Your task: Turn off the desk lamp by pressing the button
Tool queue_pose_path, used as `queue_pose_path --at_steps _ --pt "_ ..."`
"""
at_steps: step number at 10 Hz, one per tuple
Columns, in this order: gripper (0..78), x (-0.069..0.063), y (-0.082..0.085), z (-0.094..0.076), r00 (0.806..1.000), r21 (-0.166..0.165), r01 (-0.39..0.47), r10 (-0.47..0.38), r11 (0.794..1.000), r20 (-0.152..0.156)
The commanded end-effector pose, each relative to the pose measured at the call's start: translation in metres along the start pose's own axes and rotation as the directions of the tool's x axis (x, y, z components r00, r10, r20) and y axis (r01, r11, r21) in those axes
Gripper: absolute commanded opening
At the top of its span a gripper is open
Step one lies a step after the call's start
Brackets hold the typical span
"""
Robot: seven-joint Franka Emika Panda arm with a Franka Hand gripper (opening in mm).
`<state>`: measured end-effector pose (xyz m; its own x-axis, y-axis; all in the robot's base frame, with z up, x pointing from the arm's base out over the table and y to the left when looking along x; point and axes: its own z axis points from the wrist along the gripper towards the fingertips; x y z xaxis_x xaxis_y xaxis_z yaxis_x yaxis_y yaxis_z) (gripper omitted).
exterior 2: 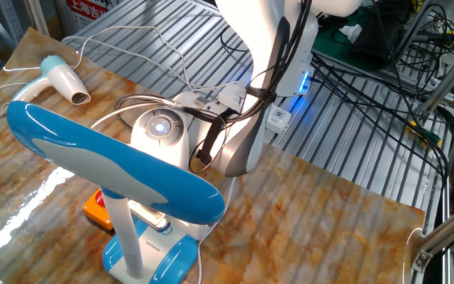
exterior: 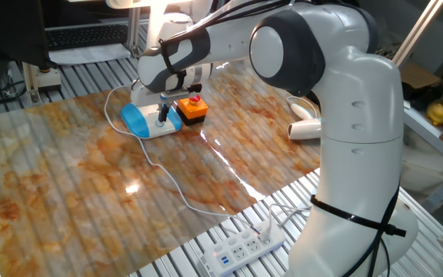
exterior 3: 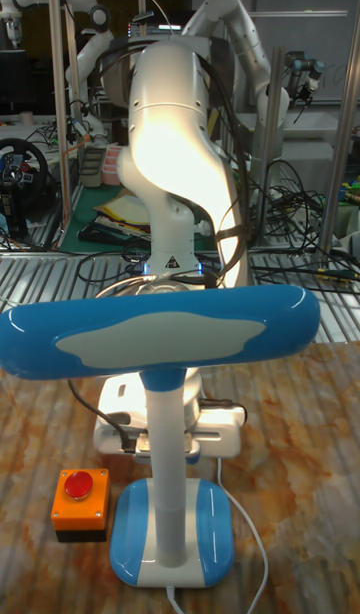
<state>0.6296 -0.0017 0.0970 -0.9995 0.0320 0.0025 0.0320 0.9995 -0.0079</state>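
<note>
One arm reaches over the tabletop (exterior: 68,169); end effector (exterior: 161,117) down on the desk lamp (exterior: 151,120) base, fingers shut. Other fixed view: lamp head (exterior 2: 109,154) hides the fingertips. Tall view: lamp base (exterior 3: 170,546) beside orange button box (exterior 3: 79,505).

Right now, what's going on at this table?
A robot arm has its gripper down on the blue-and-white base of a desk lamp, where the button sits. The lamp looks lit: its glow falls on the arm in the tall fixed view. An orange box with a red knob stands beside the base. A hair dryer lies further off.
</note>
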Motion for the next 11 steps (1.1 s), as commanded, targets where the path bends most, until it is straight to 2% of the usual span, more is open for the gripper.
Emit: queue_pose_path --at_steps 1,4,5,6,9,11 --pt "0.0 0.0179 0.0064 -0.0033 0.999 0.008 -0.035 0.035 0.999 -0.013" --pt "0.0 0.0177 0.0064 -0.0028 0.999 0.007 -0.035 0.035 0.999 -0.019" --pt "0.0 0.0178 0.0065 -0.0028 0.998 0.011 -0.039 0.039 0.999 -0.049" --pt "0.0 0.0179 0.0065 -0.0027 0.998 0.014 -0.037 0.038 0.999 -0.058" --pt "0.0 0.0167 0.0067 -0.0005 0.998 0.017 -0.038 0.038 0.999 -0.054" --pt "0.0 0.0125 0.0048 -0.0018 0.999 0.011 -0.036 0.036 0.999 -0.025"
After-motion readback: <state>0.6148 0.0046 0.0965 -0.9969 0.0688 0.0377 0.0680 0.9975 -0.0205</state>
